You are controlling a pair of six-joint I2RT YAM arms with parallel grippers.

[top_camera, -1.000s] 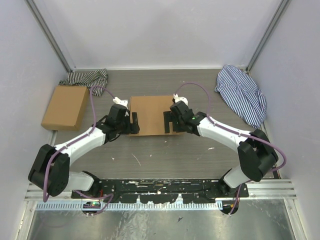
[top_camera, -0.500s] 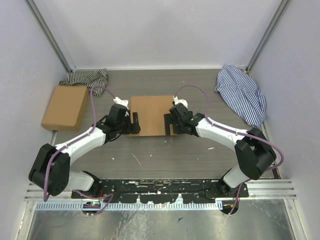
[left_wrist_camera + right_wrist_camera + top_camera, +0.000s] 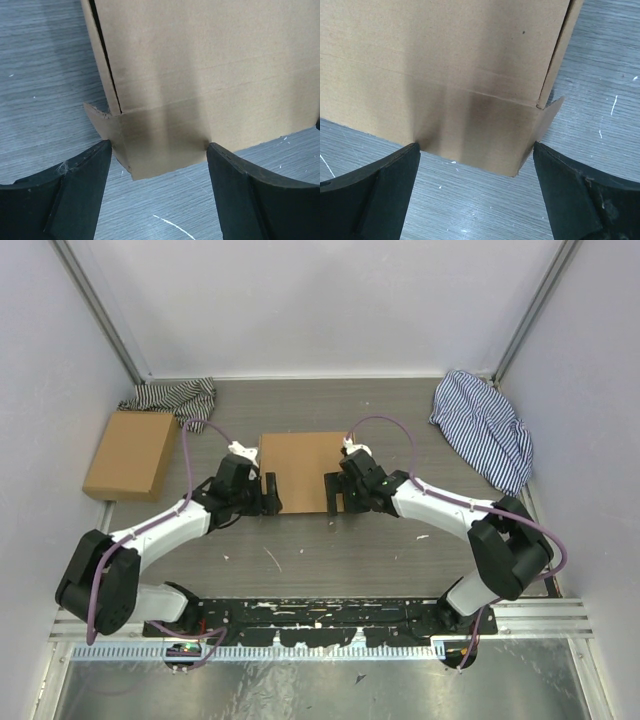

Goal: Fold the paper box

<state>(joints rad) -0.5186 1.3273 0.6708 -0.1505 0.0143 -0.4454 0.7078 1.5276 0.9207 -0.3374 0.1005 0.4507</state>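
Paper box [image 3: 300, 470] lies flat in the middle of the bench [image 3: 330, 550], left end effector [image 3: 272, 493] and right end effector [image 3: 331, 498] both wide open around its near corner flaps, holding nothing, so an uneven pinch could probably skid the cardboard or crease it crooked.

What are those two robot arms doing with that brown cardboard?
They are working on folding the paper box, which lies in the middle of the table. The left gripper and the right gripper are both open. Each one straddles a near corner of the box, one on each side. Neither is squeezing anything yet.
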